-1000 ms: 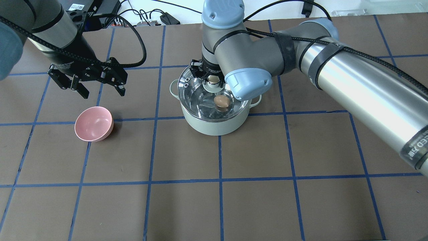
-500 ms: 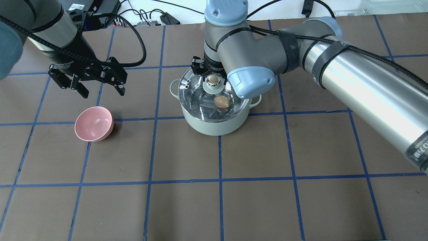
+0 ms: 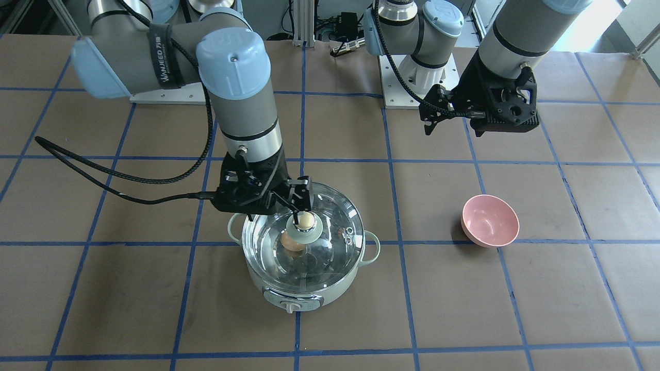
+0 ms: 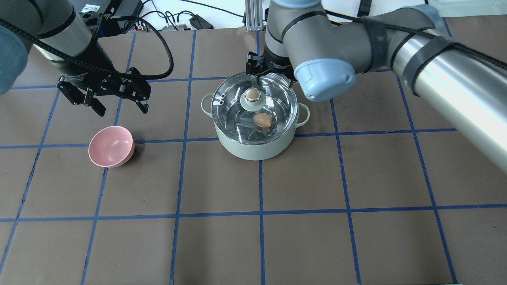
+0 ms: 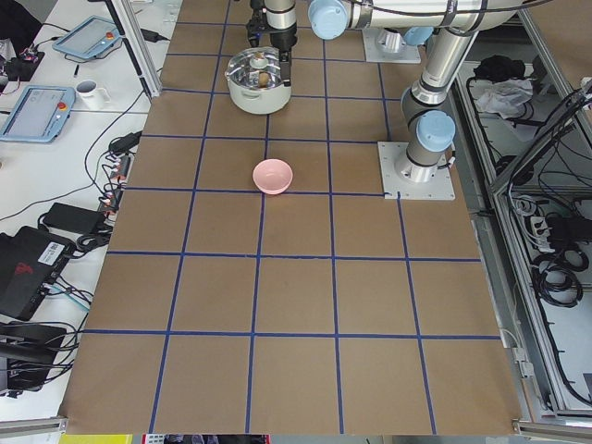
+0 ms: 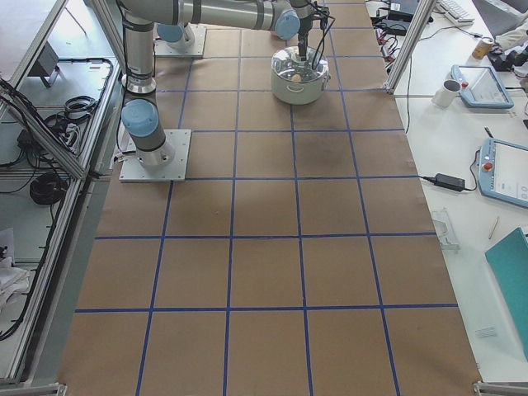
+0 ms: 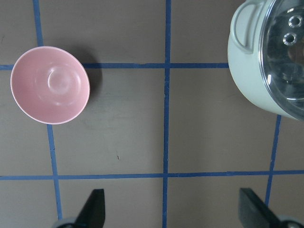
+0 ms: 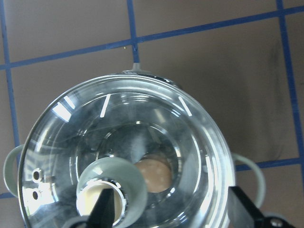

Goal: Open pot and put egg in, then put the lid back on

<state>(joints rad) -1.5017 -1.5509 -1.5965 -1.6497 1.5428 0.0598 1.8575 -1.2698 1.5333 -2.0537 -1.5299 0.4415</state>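
Your egg lies at the bottom of the pot, and the lid sits level on the rim, so the job looks done. The right gripper hangs with its jaws spread and empty, one finger just beside the knob. The left gripper waits spread and empty, well left, beyond the bowl. A strap on the right arm reads WANJEED.

1. A black strap around the right arm bears white capitals reading "WANJEED"; the smaller marks after them are illegible.
2. A white barcode label sits on a black box at the desk's far edge; its print is unreadable.
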